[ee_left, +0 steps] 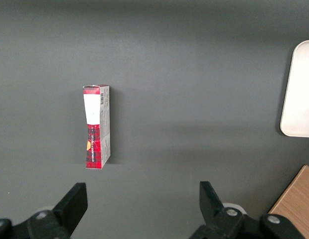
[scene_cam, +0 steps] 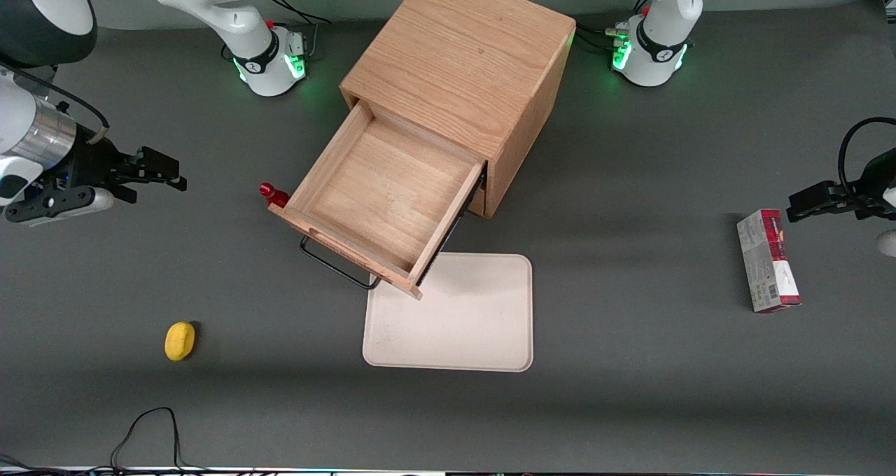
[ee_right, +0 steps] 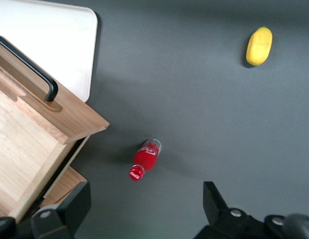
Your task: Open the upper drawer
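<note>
You see the light oak upper drawer at frame centre already pulled far out — little remains. The black gripper, fingers spread, holds nothing at left edge.

red carton on grey table, tray edge

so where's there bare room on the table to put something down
Widest bare stretch: between the tray and the red box. Another lies between the lemon and the tray. The upper drawer is pulled out and empty inside. It is crowded by the drawer's corner, where the red bottle stands. The gripper hangs open nearby, over bare table.
</note>
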